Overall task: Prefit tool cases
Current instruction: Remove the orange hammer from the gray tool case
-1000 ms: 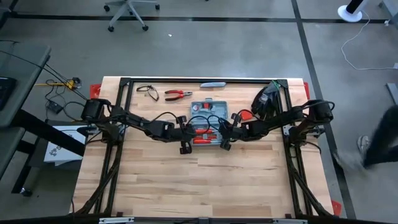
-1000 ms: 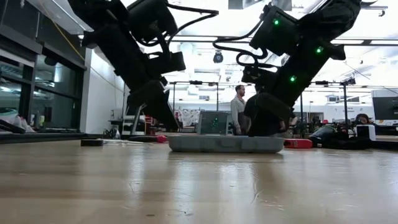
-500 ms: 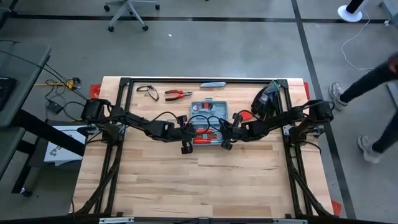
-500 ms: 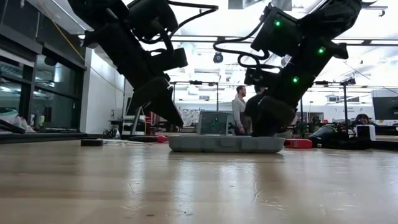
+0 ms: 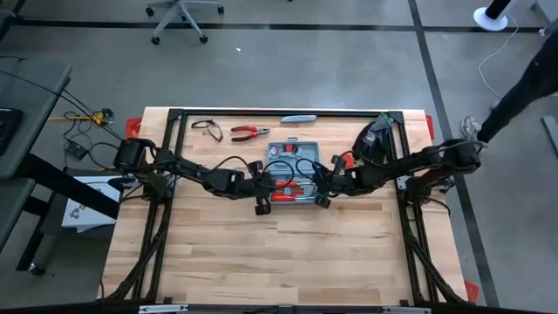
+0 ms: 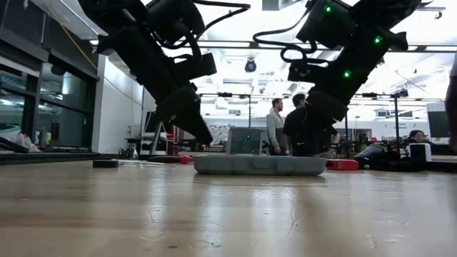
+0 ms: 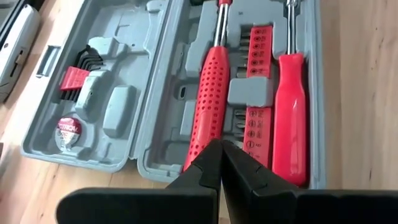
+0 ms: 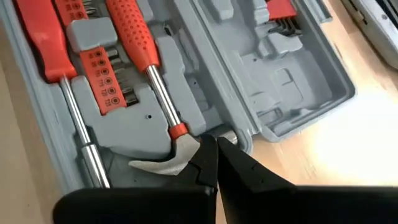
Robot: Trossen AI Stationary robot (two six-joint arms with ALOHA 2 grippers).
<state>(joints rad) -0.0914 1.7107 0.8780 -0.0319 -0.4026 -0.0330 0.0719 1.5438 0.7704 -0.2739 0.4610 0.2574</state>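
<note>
The grey tool case (image 5: pixel 292 168) lies open on the table's middle, flat on both halves (image 6: pixel 257 165). Its near half holds a red-handled hammer (image 7: pixel 208 93), a red screwdriver (image 7: pixel 289 112) and a red bit strip (image 7: pixel 258 74); its far half holds hex keys (image 7: pixel 78 81). My left gripper (image 7: pixel 221 144) is shut, with its tips at the free end of the hammer's handle. My right gripper (image 8: pixel 214 148) is shut and stands a little above the case's right end, beside the hammer's head (image 8: pixel 163 160). My left gripper points slanting down from the table's left, its shut tips at the free end of the hammer's red handle (image 7: pixel 198 148). Whether they touch the handle I cannot tell.
Behind the case lie red pliers (image 5: pixel 250 133), glasses (image 5: pixel 207 127) and a utility knife (image 5: pixel 298 119). A black object (image 5: pixel 375 139) and a small red one (image 5: pixel 343 161) sit to the case's right. A person (image 5: pixel 523 78) passes by the table's right side.
My right gripper has risen from the case's right end and drawn back a little toward the table's right edge, still shut. The case and the tools have stayed in place. The person beside the table has walked on.
</note>
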